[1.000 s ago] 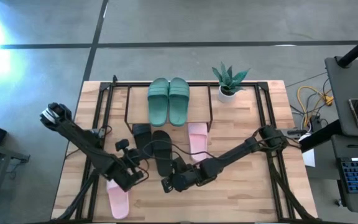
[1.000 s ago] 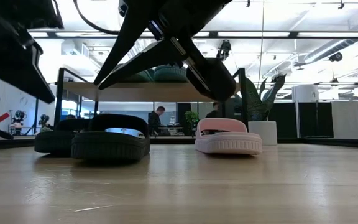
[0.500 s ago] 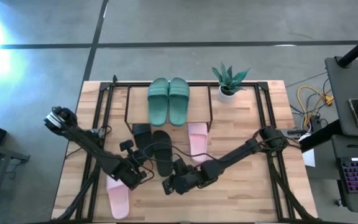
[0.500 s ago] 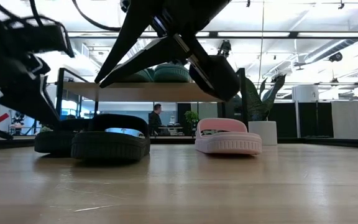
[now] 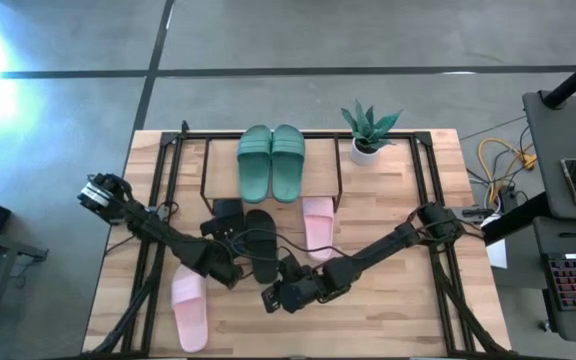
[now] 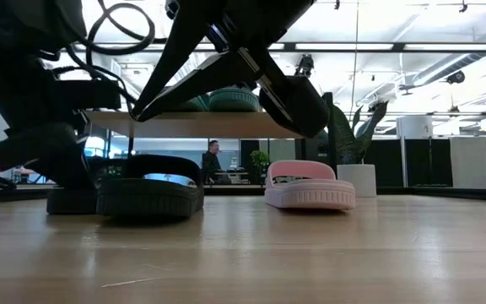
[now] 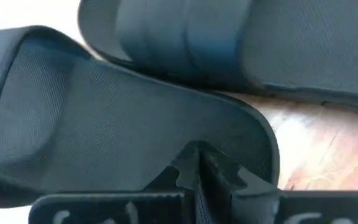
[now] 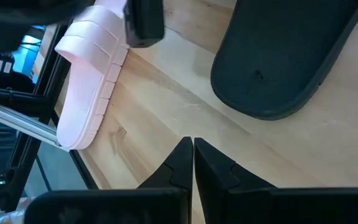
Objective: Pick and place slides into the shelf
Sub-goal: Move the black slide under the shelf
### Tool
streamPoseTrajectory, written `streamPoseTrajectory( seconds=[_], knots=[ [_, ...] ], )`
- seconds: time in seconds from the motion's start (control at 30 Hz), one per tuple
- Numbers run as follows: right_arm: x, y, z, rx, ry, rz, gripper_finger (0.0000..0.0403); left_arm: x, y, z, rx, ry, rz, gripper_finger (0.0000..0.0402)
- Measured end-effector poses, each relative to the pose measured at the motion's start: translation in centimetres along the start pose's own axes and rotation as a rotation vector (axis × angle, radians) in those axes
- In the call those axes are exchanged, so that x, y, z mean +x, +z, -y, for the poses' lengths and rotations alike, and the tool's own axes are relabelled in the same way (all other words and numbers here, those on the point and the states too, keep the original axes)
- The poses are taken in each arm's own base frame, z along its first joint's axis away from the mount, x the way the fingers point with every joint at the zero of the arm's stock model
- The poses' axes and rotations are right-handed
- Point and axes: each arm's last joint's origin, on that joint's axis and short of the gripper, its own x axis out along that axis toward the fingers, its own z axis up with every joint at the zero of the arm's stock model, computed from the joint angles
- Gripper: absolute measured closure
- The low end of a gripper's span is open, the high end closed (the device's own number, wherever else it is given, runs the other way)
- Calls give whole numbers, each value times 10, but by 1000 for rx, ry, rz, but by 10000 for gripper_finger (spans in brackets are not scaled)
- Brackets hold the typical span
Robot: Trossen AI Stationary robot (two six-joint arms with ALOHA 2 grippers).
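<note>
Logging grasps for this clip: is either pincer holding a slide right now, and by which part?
Nothing is held. The left pincer is shut and empty beside a black slide; the right pincer is shut over bare table, near the other black slide.

The dark six-joint left arm reaches from the table's left edge diagonally toward the middle, its wrist low over the board; the left two-finger gripper (image 5: 223, 268) sits at the end of it, fingers (image 7: 188, 163) pressed together with no gap showing; the dark right arm stretches from the right side across toward the centre, forearm nearly level; the right two-finger gripper (image 5: 273, 296) hangs well above the wood, its fingers (image 8: 182, 157) closed against each other, holding nothing.
</note>
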Motion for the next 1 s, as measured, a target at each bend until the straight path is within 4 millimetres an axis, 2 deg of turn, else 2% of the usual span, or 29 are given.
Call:
streamPoseTrajectory(
  seconds=[0.13,0.4,0.7,0.83,1.0],
  knots=[
    [0,0,1,1,-7,-1,394,-1,0,-1,20,-25,-9,401],
    [0,-1,3,-5,-32,-4,394,-22,2,-7,-76,-210,-42,402],
    [0,-1,5,-27,-54,-8,394,-43,-1,-7,-68,-352,-76,402],
    [-1,-4,5,-33,-50,-25,394,-62,0,-10,-90,-439,-57,402],
    [-2,-11,5,-67,-37,-106,394,-93,6,-27,-145,-536,62,402]
  ],
)
